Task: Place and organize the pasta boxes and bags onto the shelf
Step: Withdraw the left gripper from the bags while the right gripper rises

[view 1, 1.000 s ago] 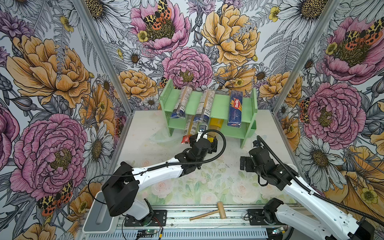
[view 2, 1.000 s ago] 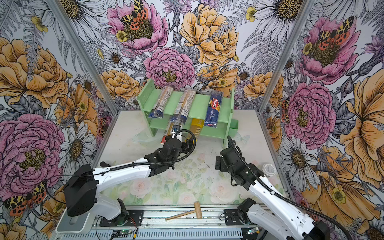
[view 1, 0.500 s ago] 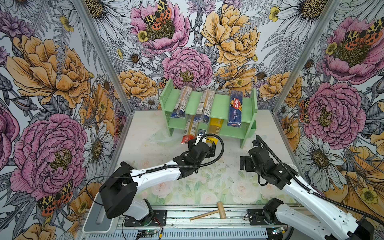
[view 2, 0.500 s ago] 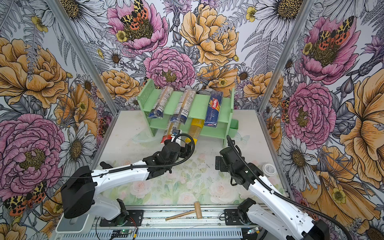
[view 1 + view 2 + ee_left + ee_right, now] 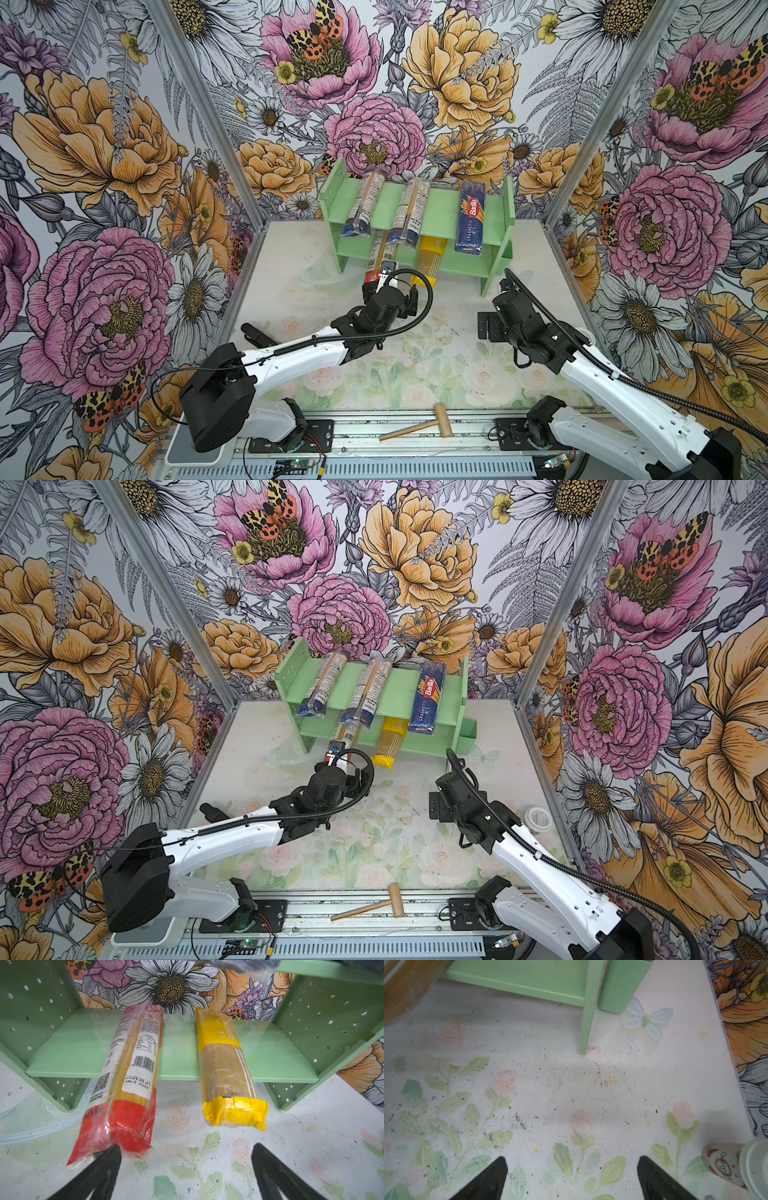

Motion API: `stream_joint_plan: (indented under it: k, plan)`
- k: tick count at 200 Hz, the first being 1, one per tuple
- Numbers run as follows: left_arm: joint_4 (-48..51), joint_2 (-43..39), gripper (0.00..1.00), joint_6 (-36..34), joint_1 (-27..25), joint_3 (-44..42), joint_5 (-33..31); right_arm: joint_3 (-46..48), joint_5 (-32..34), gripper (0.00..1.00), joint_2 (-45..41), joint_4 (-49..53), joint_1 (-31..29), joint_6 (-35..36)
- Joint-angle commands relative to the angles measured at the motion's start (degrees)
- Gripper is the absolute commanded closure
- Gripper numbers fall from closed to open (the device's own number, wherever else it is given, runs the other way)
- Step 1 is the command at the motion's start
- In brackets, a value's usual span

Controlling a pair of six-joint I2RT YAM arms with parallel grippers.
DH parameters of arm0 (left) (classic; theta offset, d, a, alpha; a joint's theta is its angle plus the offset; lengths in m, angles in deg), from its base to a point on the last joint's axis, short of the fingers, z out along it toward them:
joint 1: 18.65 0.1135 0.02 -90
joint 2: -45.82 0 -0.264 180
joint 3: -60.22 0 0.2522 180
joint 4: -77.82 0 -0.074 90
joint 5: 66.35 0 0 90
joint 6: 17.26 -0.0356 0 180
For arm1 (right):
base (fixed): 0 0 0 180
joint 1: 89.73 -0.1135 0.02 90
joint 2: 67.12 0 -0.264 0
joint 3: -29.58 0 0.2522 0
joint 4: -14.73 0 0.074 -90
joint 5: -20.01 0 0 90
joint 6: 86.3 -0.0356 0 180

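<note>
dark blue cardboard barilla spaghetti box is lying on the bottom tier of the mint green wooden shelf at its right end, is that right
No. The dark blue cardboard Barilla spaghetti box lies on the top tier of the mint-green wooden shelf, at its right end; both top views show it there.
</note>
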Motion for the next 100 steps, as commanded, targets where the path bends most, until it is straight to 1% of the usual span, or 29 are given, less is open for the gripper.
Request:
stream_joint_plan:
  k: [1, 29, 100]
  plan:
    - [0.7, -2.3, 0.01, 0.7, 1.5, -1.5, 0.7, -2.5, 0.9, 0.0, 0.5, -0.4, 0.3, 1.7]
    - [1.1, -3.6, 0.01, 0.2, 3.0, -2.1, 1.3, -2.7, 0.6, 0.0, 1.2, -1.0, 0.9, 2.9]
    - [1.5, -5.5, 0.01, -1.5, 5.5, -2.9, 2.0, -1.3, -6.1, 0.0, 2.1, -5.3, 4.5, 5.0]
